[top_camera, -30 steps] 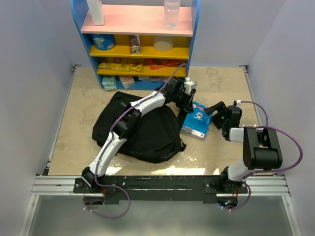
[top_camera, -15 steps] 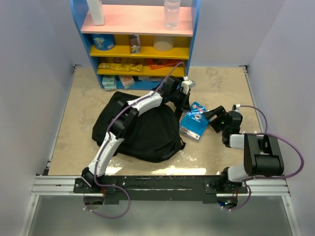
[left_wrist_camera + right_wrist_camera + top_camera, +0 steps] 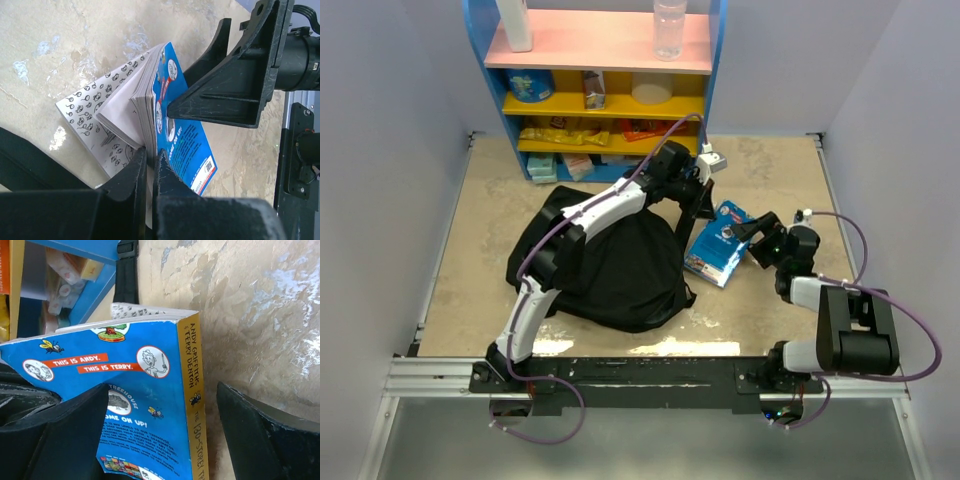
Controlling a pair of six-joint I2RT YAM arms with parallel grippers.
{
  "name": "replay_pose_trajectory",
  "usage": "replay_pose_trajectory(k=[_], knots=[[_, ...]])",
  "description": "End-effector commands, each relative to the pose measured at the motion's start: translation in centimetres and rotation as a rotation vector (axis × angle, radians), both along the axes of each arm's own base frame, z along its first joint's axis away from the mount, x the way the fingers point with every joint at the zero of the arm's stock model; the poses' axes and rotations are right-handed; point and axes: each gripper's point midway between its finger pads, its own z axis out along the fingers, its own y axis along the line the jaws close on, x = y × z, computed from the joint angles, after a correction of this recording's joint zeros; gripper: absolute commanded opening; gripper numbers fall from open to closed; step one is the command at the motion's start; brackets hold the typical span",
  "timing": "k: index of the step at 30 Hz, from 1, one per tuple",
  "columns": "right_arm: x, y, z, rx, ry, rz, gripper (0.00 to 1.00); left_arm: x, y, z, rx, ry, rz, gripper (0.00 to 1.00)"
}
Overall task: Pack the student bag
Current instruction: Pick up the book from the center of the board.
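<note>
- Pinching a corner of the Treehouse paperback, the left gripper has its fingers squeezed together on the cover and pages
- the right gripper stands wide apart around the yellow spine; one finger lies over the blue cover, the other beyond the spine above the table, gripping nothing
- in the last second the right gripper has slid in closer; the left wrist has lifted towards the shelf unit; the paperback has swung round between them, its pages fanning
- the black backpack lies slumped behind and below the left gripper, under that arm and just beside the book; I cannot see its opening
- to my eye the book is now under control but not yet packed; the bag's mouth must be found next
</note>
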Motion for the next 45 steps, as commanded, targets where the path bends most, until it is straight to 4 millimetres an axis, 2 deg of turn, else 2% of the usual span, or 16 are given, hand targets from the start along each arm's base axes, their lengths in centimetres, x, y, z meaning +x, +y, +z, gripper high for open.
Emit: replay_pose_trajectory(k=[1, 5, 6, 10, 11, 14, 15, 19, 26, 27, 29, 30, 32, 33, 41, 45], knots=[[-0.1, 1.1, 1.2, 0.056, -0.077, 0.062, 0.88, -1.3, -0.6, 5.1, -0.109, -0.057, -0.081, 0.00], [0.0, 3.0, 4.5, 0.173, -0.260, 0.156, 0.77, -1.4, -1.0, 4.8, -0.112, -0.052, -0.082, 0.00], [-0.4, 3.5, 3.5, 0.211, -0.237, 0.175, 0.75, -1.4, -1.1, 4.7, -0.112, -0.052, -0.082, 0.00], [-1.5, 4.8, 5.3, 0.378, -0.331, 0.227, 0.64, -1.7, -1.6, 4.5, -0.112, -0.057, -0.088, 0.00], [-1.9, 5.1, 6.9, 0.393, -0.416, 0.263, 0.52, -1.7, -1.7, 4.5, -0.113, -0.058, -0.089, 0.00], [-1.6, 5.1, 5.3, 0.449, -0.356, 0.247, 0.34, -1.8, -1.9, 4.5, -0.109, -0.067, -0.087, 0.00], [-1.8, 4.9, 5.3, 0.442, -0.356, 0.235, 0.31, -1.7, -1.8, 4.7, -0.108, -0.076, -0.084, 0.03], [-1.7, 4.5, 5.6, 0.389, -0.352, 0.212, 0.00, -1.3, -1.2, 5.7, -0.075, -0.127, -0.073, 0.57], [-1.5, 3.1, 4.6, 0.212, -0.246, 0.132, 0.00, -1.3, 1.8, 10.3, 0.015, -0.300, -0.048, 0.91], [-1.1, 2.7, 5.1, 0.145, -0.264, 0.134, 0.00, -1.7, 2.7, 11.9, 0.021, -0.346, -0.056, 0.96], [-1.2, 1.6, 4.1, 0.085, -0.189, 0.078, 0.00, -3.0, 4.6, 11.1, 0.099, -0.330, -0.070, 0.99], [-1.2, 1.3, 5.7, 0.033, -0.239, 0.076, 0.00, -4.0, 5.8, 12.6, 0.108, -0.388, -0.090, 1.00], [-1.4, 0.5, 5.7, -0.007, -0.202, 0.041, 0.00, -6.0, 8.3, 10.5, 0.204, -0.372, -0.119, 1.00], [-1.3, 0.4, 7.1, -0.034, -0.238, 0.044, 0.00, -7.5, 9.3, 12.4, 0.197, -0.436, -0.137, 1.00], [-1.1, 0.6, 8.7, -0.039, -0.231, 0.067, 0.00, -16.4, 15.4, 8.6, 0.310, -0.452, -0.211, 0.94], [-0.7, 0.6, 10.4, -0.052, -0.255, 0.073, 0.00, -19.6, 15.1, 6.9, 0.361, -0.537, -0.216, 0.87]])
